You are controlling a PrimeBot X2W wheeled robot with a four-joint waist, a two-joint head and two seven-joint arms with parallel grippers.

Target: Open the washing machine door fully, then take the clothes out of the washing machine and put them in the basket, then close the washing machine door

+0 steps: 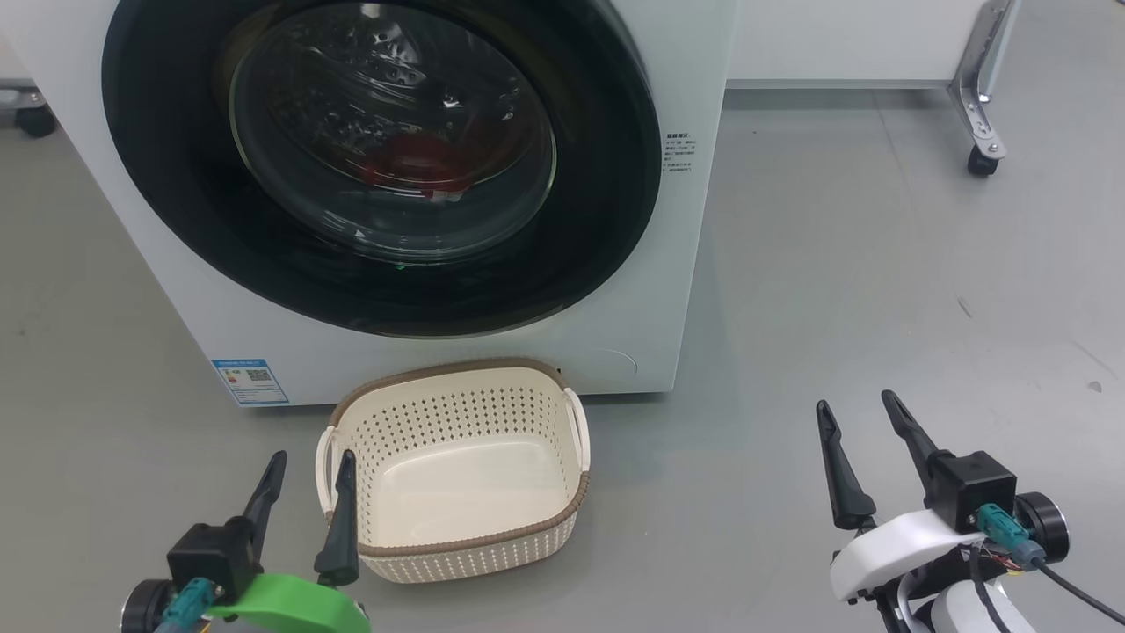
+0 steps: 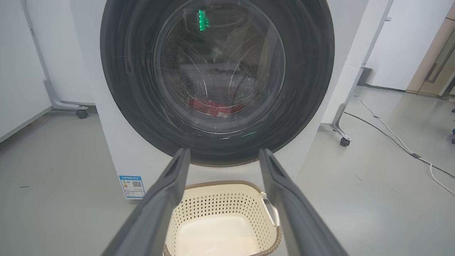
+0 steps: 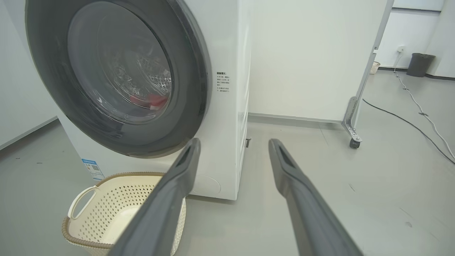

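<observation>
Behind glare on the glossy black round door (image 1: 176,176), bright red clothes (image 1: 413,163) barely show — a cream perforated basket (image 1: 457,367) stands below, left gripper (image 1: 314,457) beside it, right gripper (image 1: 854,400) apart, both agape, empty.

We are holding our left gripper (image 1: 314,457) low at the lower left, its two dark fingers (image 1: 338,519) standing wide apart and pointing forward above the green wrist shell (image 1: 294,607). We are holding our right gripper (image 1: 854,403) at the lower right, fingers likewise spread and gripping nothing, above the white wrist shell (image 1: 888,545).
</observation>
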